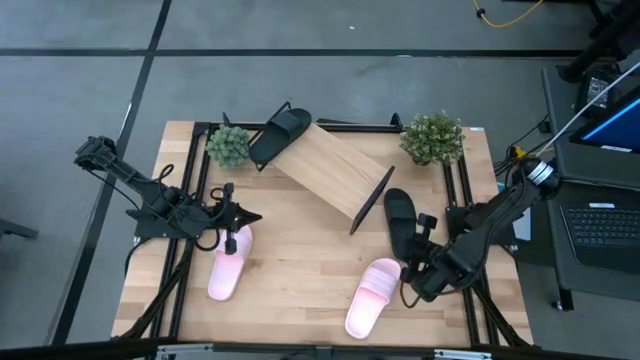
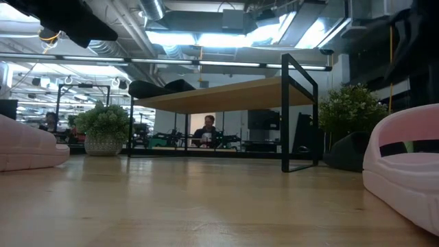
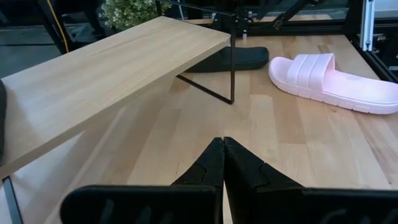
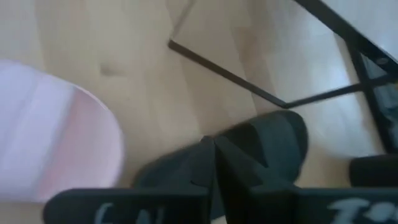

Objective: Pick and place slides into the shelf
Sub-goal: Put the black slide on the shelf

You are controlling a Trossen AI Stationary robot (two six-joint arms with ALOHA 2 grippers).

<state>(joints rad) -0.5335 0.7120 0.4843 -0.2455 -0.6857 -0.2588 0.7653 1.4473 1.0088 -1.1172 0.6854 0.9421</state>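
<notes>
The shelf [image 1: 325, 170] stands slanted at the table's far middle. One black slide [image 1: 282, 128] lies on its far left end. A second black slide [image 1: 398, 215] lies flat on the table by the shelf's right leg. One pink slide [image 1: 228, 265] lies near left and another [image 1: 372, 295] near right. My left gripper [image 1: 255, 215] hangs shut left of the shelf, above the left pink slide. My right gripper [image 1: 415, 250] is shut over the near end of the black slide [image 4: 273, 143], with the pink slide [image 4: 56, 137] beside it.
Two potted plants [image 1: 228, 145] [image 1: 432, 137] stand at the far corners beside the shelf. Black frame rails run along the table's left and right sides. Bare wood lies between the two pink slides at the near middle.
</notes>
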